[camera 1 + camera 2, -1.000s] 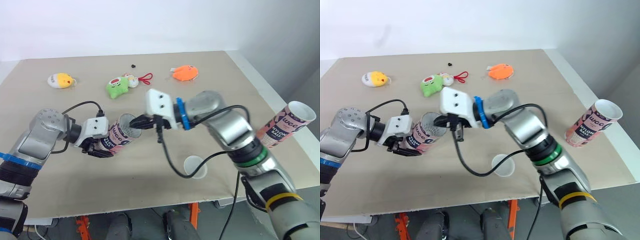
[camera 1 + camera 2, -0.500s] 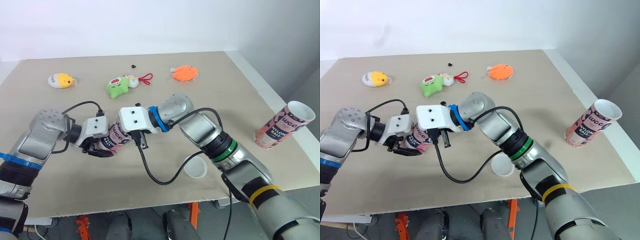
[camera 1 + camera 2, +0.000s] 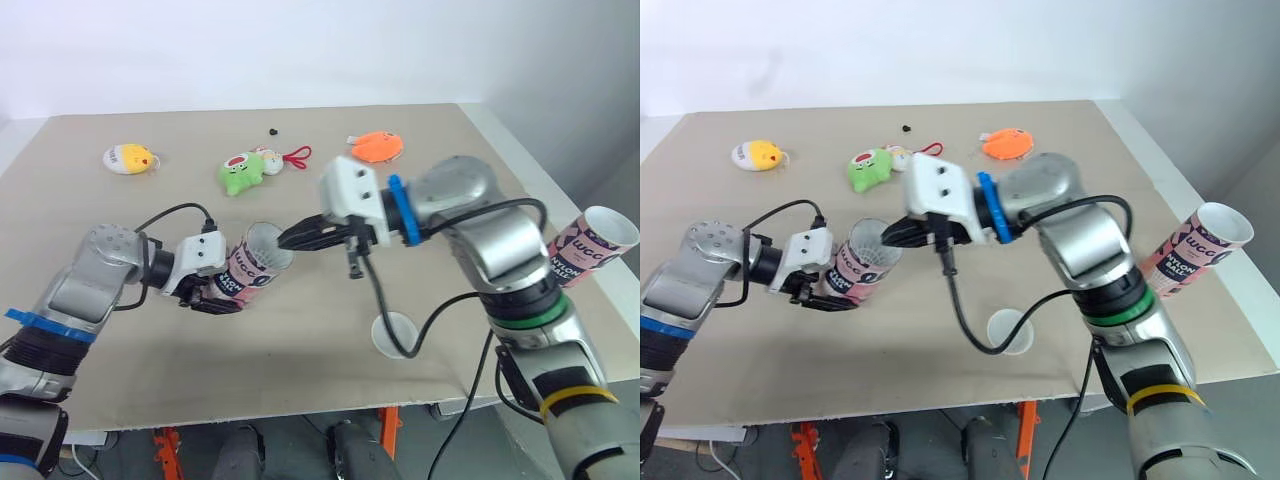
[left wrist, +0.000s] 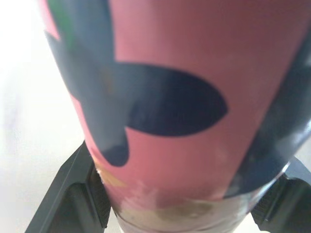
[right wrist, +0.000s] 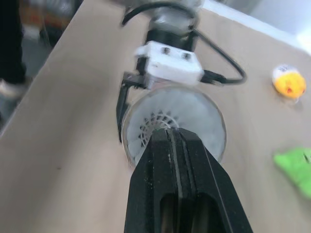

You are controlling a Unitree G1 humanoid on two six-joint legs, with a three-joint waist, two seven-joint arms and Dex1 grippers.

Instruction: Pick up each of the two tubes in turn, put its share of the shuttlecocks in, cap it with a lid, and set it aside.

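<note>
Since half a second ago my right fingers [image 3: 288, 241] have been backing out of the tube [image 3: 252, 272], where they were pushed in deep. Now they are hovering just at its open mouth. They are pressing flat against each other with nothing between them.

My left fingers [image 3: 218, 303] are clamping the tube by its lower part, one on each side of the pink and dark wall. They are holding it tilted above the worktop [image 3: 480, 150], its mouth pointing up and towards my right arm. Looking down my right wrist, I am seeing the white lattice of a shuttlecock [image 5: 151, 127] sitting inside the tube, just beyond my fingertips.

Nearer the front edge, well apart from both hands, the round white lid [image 3: 395, 330] is lying on the worktop. The second tube [image 3: 592, 250] is standing at the far right edge with its mouth open and uncapped.

Along the back of the worktop a yellow toy [image 3: 130, 158], a green toy [image 3: 243, 172] and an orange toy [image 3: 377, 146] are lying in a loose row.
</note>
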